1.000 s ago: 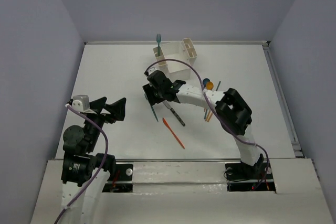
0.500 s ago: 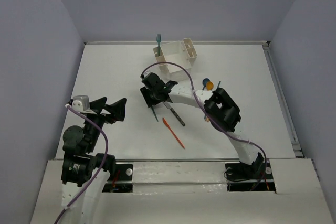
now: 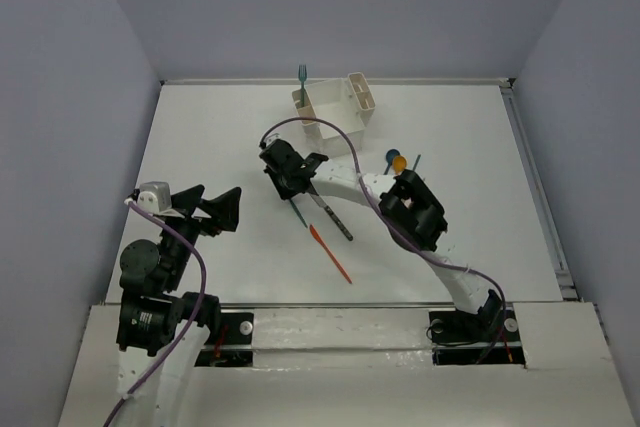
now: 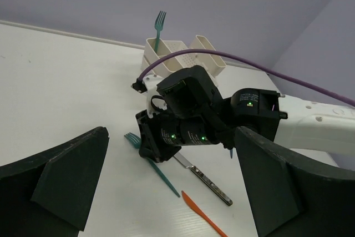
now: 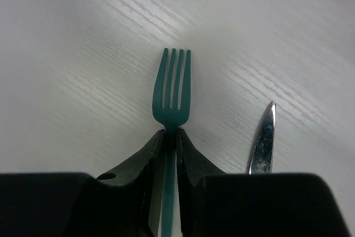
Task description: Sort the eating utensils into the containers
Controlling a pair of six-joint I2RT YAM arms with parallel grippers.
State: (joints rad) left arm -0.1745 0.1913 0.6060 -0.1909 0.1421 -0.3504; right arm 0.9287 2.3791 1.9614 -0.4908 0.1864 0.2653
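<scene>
Right claw (image 5: 171, 137) shifted left, now pinched on teal fork (image 5: 172, 90) neck, centre frame | left claw (image 3: 212, 205) spread, idle | I judge lift to caddy (image 3: 330, 102) next.

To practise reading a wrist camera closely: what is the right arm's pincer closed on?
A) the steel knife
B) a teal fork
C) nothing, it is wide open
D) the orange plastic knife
B: in the right wrist view the right pincer is pinched shut on the neck of the teal fork, just below its tines, while the steel knife lies free beside it.
</scene>
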